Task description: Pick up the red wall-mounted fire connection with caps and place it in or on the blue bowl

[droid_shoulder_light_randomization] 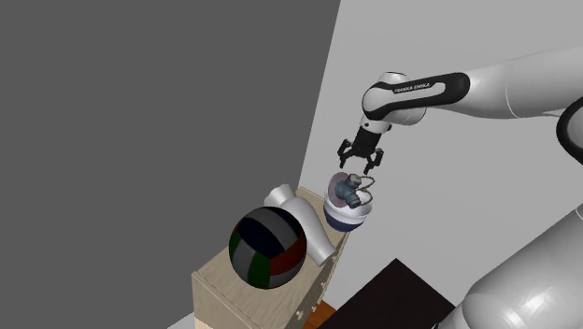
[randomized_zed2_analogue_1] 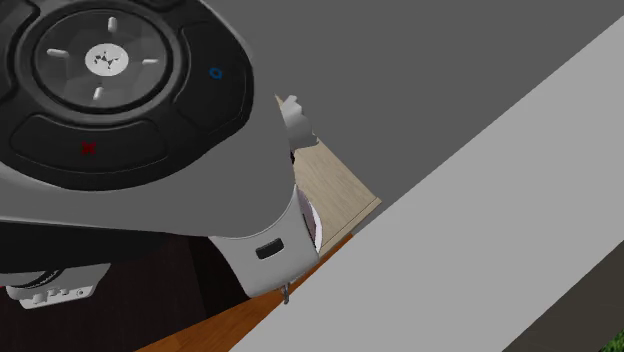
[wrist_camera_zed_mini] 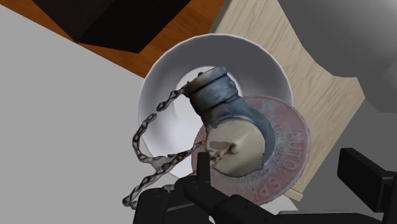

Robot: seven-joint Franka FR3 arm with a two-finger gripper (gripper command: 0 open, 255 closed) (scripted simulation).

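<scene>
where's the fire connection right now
In the shoulder view the fire connection lies in the white bowl at the far end of the wooden cabinet, just below the open gripper and beyond the dark ball.

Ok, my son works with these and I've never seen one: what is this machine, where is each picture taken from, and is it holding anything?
It is a white robot arm ending in a black two-finger gripper. One picture looks from beside the arm's stand, one from right against the arm's dark round button panel, one along the gripper. A light wooden cabinet carries a dark multicoloured ball, a white curved object and a white bowl with a dark blue band. In the bowl lies a reddish lettered disc with a grey-blue capped pipe and chain. The fingers stand apart above it, holding nothing.
</scene>
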